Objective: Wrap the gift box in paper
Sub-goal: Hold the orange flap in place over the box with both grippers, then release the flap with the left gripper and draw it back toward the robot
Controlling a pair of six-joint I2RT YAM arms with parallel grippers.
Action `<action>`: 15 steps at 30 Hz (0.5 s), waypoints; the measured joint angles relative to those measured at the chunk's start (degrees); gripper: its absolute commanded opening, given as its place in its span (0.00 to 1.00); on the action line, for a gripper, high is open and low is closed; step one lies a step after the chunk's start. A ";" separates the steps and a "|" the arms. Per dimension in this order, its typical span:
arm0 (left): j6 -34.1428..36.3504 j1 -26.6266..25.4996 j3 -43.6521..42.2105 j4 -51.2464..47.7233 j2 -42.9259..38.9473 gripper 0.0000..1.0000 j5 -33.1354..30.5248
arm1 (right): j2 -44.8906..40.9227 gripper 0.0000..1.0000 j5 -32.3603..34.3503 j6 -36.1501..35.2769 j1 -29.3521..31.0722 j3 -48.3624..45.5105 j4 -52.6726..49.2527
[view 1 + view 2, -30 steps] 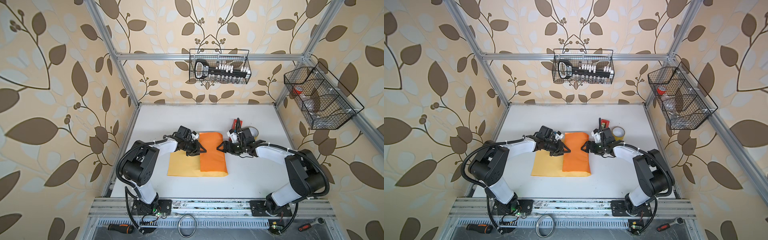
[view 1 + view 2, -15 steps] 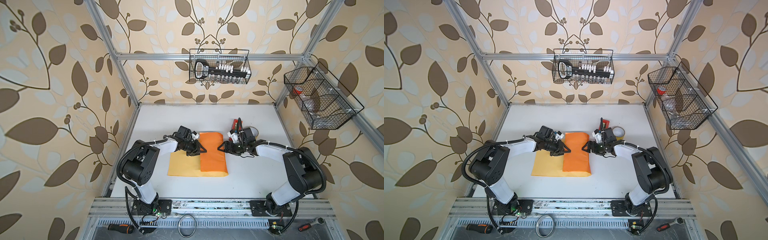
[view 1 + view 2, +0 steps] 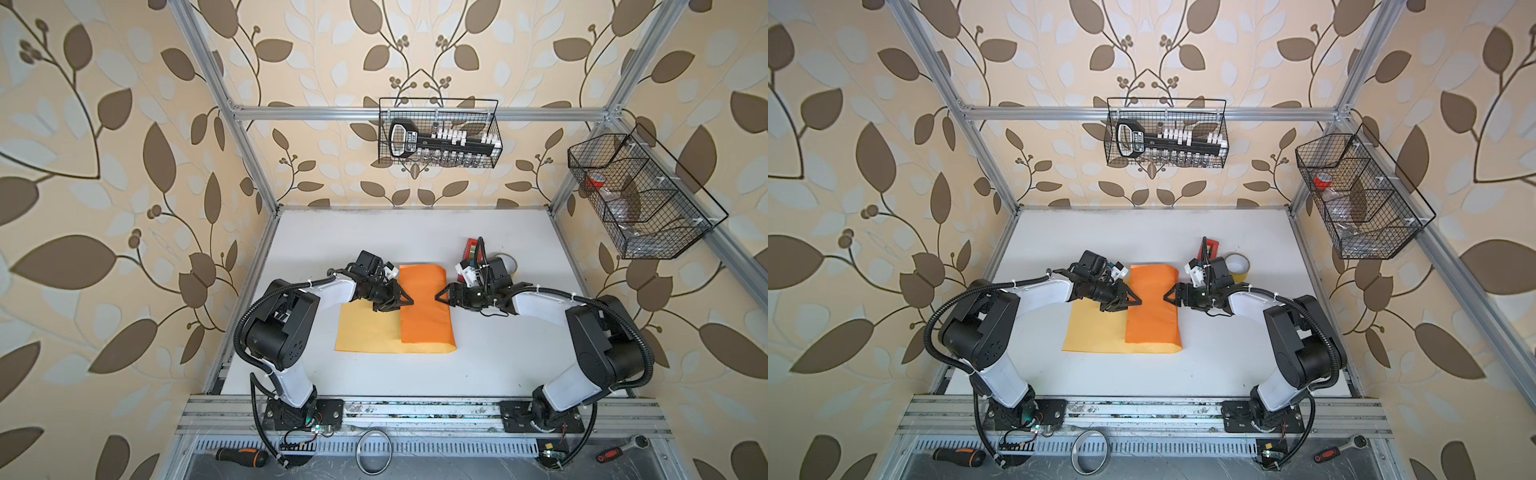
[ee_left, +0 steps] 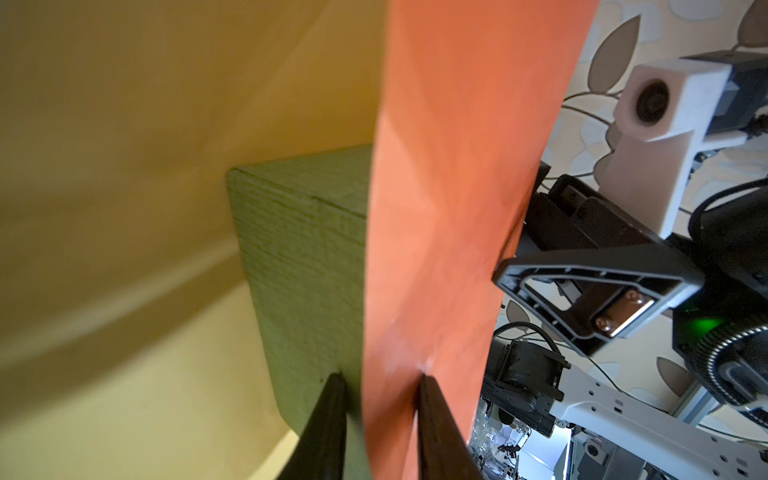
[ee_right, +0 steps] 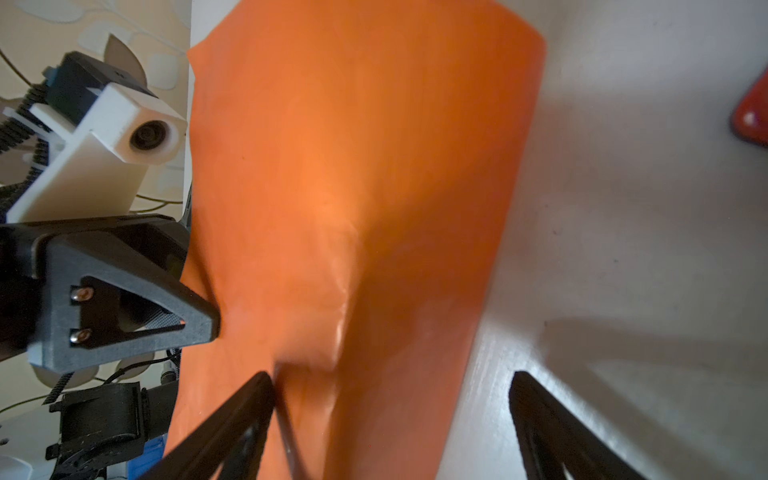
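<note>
Change: hardly anything had moved since a second before; both grippers stayed at the orange flap, and only the right arm's elbow had drawn in a little.
Top views, paper: the paper (image 3: pixel 424 316) lay on the white table (image 3: pixel 415 232), its orange half folded over the yellow-tan half.
Top views, gift box: hidden under the flap in both top views.
Top views, arms: the left gripper (image 3: pixel 409 300) met the flap's left edge and the right gripper (image 3: pixel 438 297) its right edge, tips facing each other.
Top views, behind: a red tape dispenser (image 3: pixel 471 245) and a yellow tape roll (image 3: pixel 1239 266) sat just beyond the right wrist.
Left wrist, gift box: the green gift box (image 4: pixel 303 270) sat on the tan side, orange flap draped across it.
Left wrist, jaws: narrow, clenched on the flap's edge, one finger touching the box, the other pressing the orange side.
Right wrist, jaws: released and spread wide; one finger touched the orange flap, the other stood apart over bare table.
</note>
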 measured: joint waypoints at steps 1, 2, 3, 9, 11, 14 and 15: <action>0.00 0.00 0.00 0.00 0.00 0.24 0.00 | -0.17 0.92 -0.09 0.48 0.00 -0.04 0.02; 0.00 0.00 0.00 0.00 0.00 0.23 0.00 | -0.28 0.92 -0.11 0.87 0.00 -0.07 -0.07; 0.00 0.00 0.00 0.00 0.00 0.23 0.00 | -0.44 0.92 -0.17 1.38 0.00 -0.11 -0.15; 0.02 0.00 0.00 0.02 0.00 0.23 0.02 | -1.75 0.93 -0.61 3.21 0.13 -0.13 -1.14; 0.02 0.00 0.00 0.02 0.02 0.23 0.04 | -2.01 0.93 -0.76 3.41 0.35 -0.13 -1.16; 0.02 0.00 0.00 0.04 0.02 0.24 0.09 | -1.95 0.93 -0.76 3.37 0.76 -0.13 -1.40; 0.02 0.00 0.00 0.04 0.04 0.23 0.09 | -1.77 0.93 -0.74 3.30 0.85 -0.13 -1.44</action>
